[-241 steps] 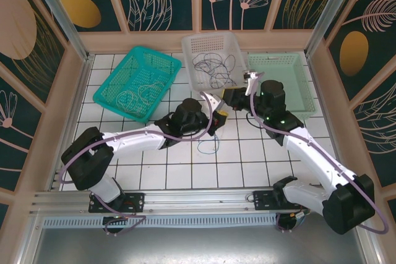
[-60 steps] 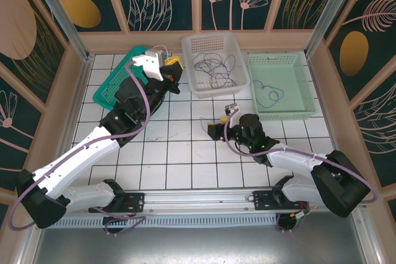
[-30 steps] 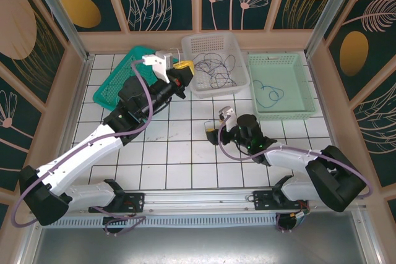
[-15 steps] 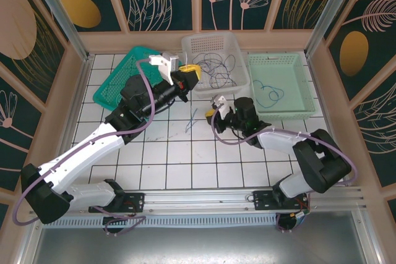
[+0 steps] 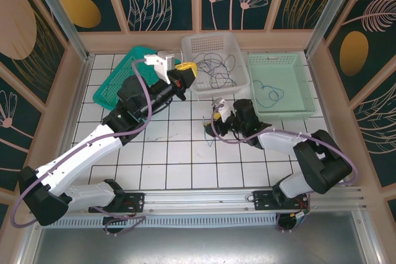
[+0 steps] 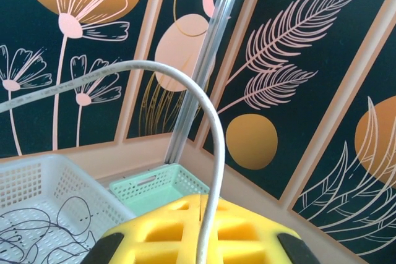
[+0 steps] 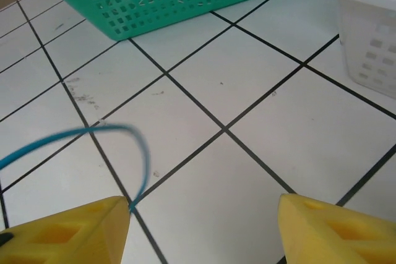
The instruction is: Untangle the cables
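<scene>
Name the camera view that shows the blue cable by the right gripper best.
The right wrist view. There the blue cable arcs large across the table, ending at a finger of the right gripper. In the top external view it is a faint thin line beside that gripper. The left wrist camera faces the back wall.

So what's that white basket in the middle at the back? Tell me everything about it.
The white basket looks like thin plastic, rectangular, walls pierced with small holes under a solid rim. It stands upright on the tiled table, between a teal basket and a mint basket. Thin dark cables lie tangled inside. The left gripper hangs at its left front corner; contact is unclear.
</scene>
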Tool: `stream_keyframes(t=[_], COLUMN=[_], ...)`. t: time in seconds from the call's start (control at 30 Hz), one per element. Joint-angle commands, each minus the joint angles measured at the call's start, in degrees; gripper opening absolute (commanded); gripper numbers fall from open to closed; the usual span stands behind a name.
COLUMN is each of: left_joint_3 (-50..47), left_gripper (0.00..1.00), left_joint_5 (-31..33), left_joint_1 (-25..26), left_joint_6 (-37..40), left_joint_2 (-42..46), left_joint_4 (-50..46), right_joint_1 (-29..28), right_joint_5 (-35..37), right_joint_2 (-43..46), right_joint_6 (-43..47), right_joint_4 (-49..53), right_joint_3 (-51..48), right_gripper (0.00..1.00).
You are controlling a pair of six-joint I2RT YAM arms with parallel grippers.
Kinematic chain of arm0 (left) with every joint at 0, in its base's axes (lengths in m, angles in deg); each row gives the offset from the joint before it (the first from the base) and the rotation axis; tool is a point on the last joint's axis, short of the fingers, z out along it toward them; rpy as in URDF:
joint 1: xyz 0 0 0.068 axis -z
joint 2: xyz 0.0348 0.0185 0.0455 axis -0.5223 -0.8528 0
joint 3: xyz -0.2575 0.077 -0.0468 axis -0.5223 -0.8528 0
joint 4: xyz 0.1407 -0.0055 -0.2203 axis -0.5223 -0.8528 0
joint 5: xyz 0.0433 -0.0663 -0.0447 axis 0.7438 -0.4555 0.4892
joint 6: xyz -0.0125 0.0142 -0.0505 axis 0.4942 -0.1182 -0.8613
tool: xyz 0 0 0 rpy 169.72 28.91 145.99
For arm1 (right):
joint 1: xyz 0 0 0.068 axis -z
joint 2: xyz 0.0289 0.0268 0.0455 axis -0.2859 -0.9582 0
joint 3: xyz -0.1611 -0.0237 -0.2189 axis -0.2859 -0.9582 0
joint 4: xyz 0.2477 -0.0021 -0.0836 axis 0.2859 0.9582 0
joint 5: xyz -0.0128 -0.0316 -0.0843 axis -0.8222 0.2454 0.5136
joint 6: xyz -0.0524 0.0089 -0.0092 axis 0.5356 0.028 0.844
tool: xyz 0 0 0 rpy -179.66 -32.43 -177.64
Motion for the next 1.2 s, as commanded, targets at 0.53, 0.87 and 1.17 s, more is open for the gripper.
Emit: stream_keyframes(t=[0.53,0.87,1.17], left_joint_3=[0.95,1.64,3.64], left_gripper=[0.05,0.04,0.03], left_joint_5=[4.66,9.83,7.02], left_joint_1=[-0.2,-0.19,-0.15], left_joint_6=[-0.37,-1.65,-4.07], left_joint_2=[-1.07,-3.04,-6.03], left_joint_4=[0.47,-0.62,0.75], right_joint_1=[-1.61,-11.54,-22.25], right_joint_5=[8.85,25.39,37.37], right_joint_2=[7.06,13.06,9.86], right_joint_6=[-11.55,-30.55,-34.54], right_joint_4=[-1.15,-6.08,-10.48], right_joint_3=[-5.38,-10.5,-10.29], right_gripper=[0.7,0.76,0.77])
